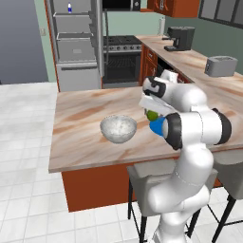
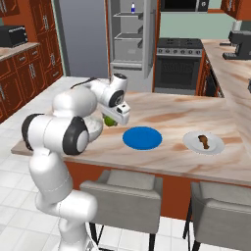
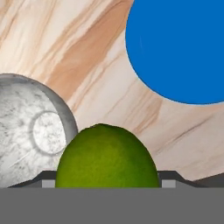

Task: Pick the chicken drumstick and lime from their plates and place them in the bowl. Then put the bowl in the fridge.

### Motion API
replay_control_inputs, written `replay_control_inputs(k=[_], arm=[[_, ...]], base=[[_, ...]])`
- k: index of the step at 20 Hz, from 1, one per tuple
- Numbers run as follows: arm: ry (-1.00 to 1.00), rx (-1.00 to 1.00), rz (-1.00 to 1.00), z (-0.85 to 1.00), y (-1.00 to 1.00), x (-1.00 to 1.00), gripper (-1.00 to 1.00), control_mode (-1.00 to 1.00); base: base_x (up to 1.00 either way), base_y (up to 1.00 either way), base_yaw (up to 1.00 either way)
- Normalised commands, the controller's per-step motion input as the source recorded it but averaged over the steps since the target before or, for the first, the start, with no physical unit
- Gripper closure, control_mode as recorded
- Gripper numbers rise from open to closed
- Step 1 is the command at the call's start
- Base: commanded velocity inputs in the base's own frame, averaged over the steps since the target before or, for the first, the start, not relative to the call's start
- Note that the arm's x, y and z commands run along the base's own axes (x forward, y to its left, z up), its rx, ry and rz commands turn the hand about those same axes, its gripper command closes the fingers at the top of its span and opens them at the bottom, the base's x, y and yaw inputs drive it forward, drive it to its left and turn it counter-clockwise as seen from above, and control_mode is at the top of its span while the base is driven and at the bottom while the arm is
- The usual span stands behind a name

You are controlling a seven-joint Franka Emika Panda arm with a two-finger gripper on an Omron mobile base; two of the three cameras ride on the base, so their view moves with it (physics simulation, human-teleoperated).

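You are looking at a kitchen island with a marbled tan counter (image 2: 166,115). Your white arm reaches over it, and the gripper (image 2: 112,119) hangs above the counter with the lime (image 3: 107,156) clamped between its jaws; in the hand view the green fruit sits right between the two dark finger tips, clear of the surface below.

Under the gripper, the speckled grey bowl (image 1: 118,129) stands on the counter to one side and the blue plate (image 2: 142,138) lies bare on the other. The lime hangs over the strip of counter between them, nearer the bowl's rim, though you cannot tell exactly how near from these angles. The bowl looks empty inside.

Farther along the counter, beyond the blue plate, the white plate (image 2: 215,147) carries the chicken drumstick (image 2: 204,141), a small brown piece lying on its middle.

Across the floor at the back stands the fridge (image 2: 131,34), its door open and grey shelves showing, next to a black oven range (image 2: 177,63).
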Motion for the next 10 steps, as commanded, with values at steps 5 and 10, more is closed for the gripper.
replay_control_inputs(k=[5, 10], arm=[[0.00, -0.09, 0.14, 0.24, 0.69, 0.00, 1.00, -1.00], [0.00, -0.06, 0.11, 0.19, 0.63, 0.00, 1.00, -1.00]], base=[[0.00, 0.00, 0.00], [0.00, 0.00, 0.00]])
